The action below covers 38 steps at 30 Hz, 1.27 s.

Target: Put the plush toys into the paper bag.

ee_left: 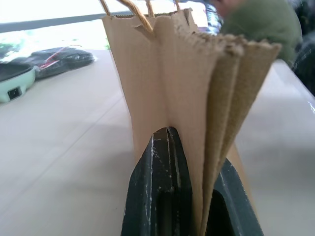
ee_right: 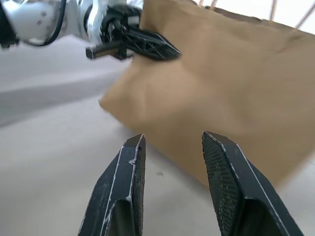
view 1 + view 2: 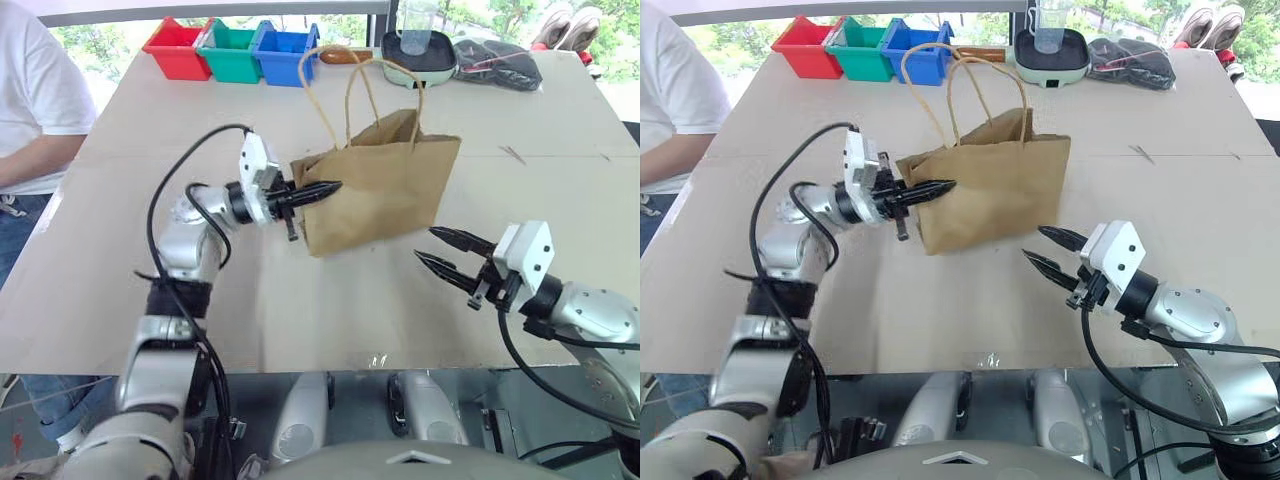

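The paper bag [image 3: 385, 185] stands upright in the middle of the table, its two loop handles [image 3: 345, 75] sticking up. My left gripper [image 3: 330, 187] points level at the bag's left side and is shut on a fold of its edge; the left wrist view shows the paper [image 1: 187, 73] pinched between the black fingers. My right gripper [image 3: 425, 243] hovers open just off the bag's lower right corner, with nothing between its fingers [image 2: 123, 191]. The plush toys are hidden or out of view.
Red [image 3: 178, 48], green [image 3: 230, 52] and blue [image 3: 285, 52] bins line the far edge. Beside them sit a pale green pan with a clear cup [image 3: 420, 55] and a black bag [image 3: 495, 62]. A person in a white shirt [image 3: 30, 100] sits at the left.
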{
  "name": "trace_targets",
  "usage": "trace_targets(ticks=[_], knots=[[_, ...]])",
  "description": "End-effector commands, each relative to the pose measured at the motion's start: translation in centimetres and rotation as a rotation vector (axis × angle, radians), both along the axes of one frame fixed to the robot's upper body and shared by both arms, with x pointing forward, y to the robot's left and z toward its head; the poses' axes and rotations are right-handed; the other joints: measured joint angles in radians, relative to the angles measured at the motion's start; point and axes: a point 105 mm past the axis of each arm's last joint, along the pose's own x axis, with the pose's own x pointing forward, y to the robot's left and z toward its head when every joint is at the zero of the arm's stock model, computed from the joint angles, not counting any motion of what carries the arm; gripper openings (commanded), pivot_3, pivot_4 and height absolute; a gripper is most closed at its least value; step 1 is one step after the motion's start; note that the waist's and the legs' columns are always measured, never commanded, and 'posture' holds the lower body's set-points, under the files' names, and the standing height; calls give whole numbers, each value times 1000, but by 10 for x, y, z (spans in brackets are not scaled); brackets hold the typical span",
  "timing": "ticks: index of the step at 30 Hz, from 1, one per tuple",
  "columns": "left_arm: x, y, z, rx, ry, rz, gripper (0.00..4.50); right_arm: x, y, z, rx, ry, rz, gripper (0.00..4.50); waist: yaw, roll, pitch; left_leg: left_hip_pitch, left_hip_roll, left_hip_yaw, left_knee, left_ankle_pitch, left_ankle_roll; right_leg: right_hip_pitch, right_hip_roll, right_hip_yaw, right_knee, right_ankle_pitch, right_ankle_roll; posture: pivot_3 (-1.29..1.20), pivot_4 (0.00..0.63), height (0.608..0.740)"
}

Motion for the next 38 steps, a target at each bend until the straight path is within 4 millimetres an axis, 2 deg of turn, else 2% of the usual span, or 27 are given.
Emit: trace_targets(ticks=[1, 3, 6, 9, 10, 12, 13, 14, 16, 18, 20, 22, 28, 31, 34, 38], knots=[[2, 4, -3, 59, -79, -92, 53, -8, -4, 14, -15, -71, -10, 1608, 0, 0, 0, 0, 0, 0, 0, 0, 0, 0, 0, 0, 0, 0, 0, 0, 150, 740], [7, 5, -8, 105, -108, -112, 53, -11, -7, 13, -21, -63, -33, 1608, 0, 0, 0, -1, 0, -1, 0, 0, 0, 0, 0, -1, 0, 0, 0, 0, 150, 740], [15, 1, -9, 111, -137, -96, 1064, -14, -12, 12, -26, -46, -66, 1608, 0, -1, 0, -1, 0, -1, 0, 0, 0, 0, 0, -1, 0, 0, 0, 0, 150, 740], [21, -1, -5, 61, -138, -49, 2348, -13, -18, 11, -2, -7, -84, 1608, -2, -1, 0, -1, 0, 0, 0, 0, 0, 0, 0, 0, 0, 0, 0, 0, 150, 740], [22, 0, -4, 46, -125, -38, 2687, -13, -19, 12, 6, 6, -83, 1860, -4, -1, 0, -1, 0, 0, 0, 0, 0, 0, 0, 0, 1, 0, 0, 0, 150, 740], [20, 5, -4, 20, -86, -16, 3664, -12, -24, 10, -15, 19, -78, 2511, -7, -1, 0, 0, 1, -1, 0, 0, 0, 0, 1, 0, 1, 0, 0, 0, 150, 740], [18, 11, -5, 8, -73, 18, 4179, -9, -29, 8, -30, 22, -85, 2988, -10, -1, 0, 0, 1, -1, 0, 0, 0, 0, 1, 0, 1, 0, 0, 0, 150, 740], [16, 15, -5, 1, -65, 43, 4500, -7, -33, 6, -39, 24, -91, 3474, -16, -1, 0, 0, 1, -1, 0, 0, 0, 0, 1, 0, 1, 0, 0, 0, 150, 740], [10, 24, -2, -49, -19, 113, 4500, -4, -41, 3, -61, 30, -102, 4482, -24, 0, 0, 0, 1, -1, 0, 0, 0, 0, 0, 0, 1, 0, 0, 0, 150, 740], [-1, 31, -1, -72, 17, 173, 4500, -2, -49, 3, -70, 33, -109, 4482, -24, 0, 0, 0, 2, -3, 0, 0, 0, 0, 0, 0, 2, 0, 0, 0, 150, 740], [-19, 48, -5, -97, 75, 289, 4500, 2, -63, 4, -75, 32, -135, 4482, -28, 0, 0, 0, 4, -4, 0, 0, 0, 0, 0, 0, 2, 0, 0, 0, 150, 740], [-36, 57, -9, -110, 127, 372, 4500, 4, -76, 3, -88, 38, -156, 4482, -25, 0, 0, 1, 5, -4, 0, 0, 0, 0, -1, 2, 2, 0, 0, 0, 150, 740], [-80, 66, -26, -110, 256, 492, 4500, -1, -103, -3, -112, 63, -212, 4482, 3, 0, -1, 3, 4, -3, 0, 0, 0, 2, -3, 2, 2, 0, 0, 0, 150, 740], [-114, 69, -43, -65, 344, 517, 4500, -6, -120, -12, -123, 117, -235, 4482, 2, 0, -1, 3, 5, -2, 1, 0, 0, 3, -3, 2, 1, 0, 0, 0, 150, 740], [-126, 72, -54, -17, 371, 548, 4500, -8, -128, -14, -123, 139, -230, 4482, 1, 1, -1, 5, 5, 0, -1, 0, 0, 4, -3, 4, 1, 0, 0, 0, 150, 740], [-126, 74, -59, 8, 365, 567, 4500, -8, -131, -16, -125, 156, -217, 4482, 3, 1, -1, 9, 5, 4, 0, 0, 0, 7, -1, 3, 1, -2, -3, 0, 150, 740]])
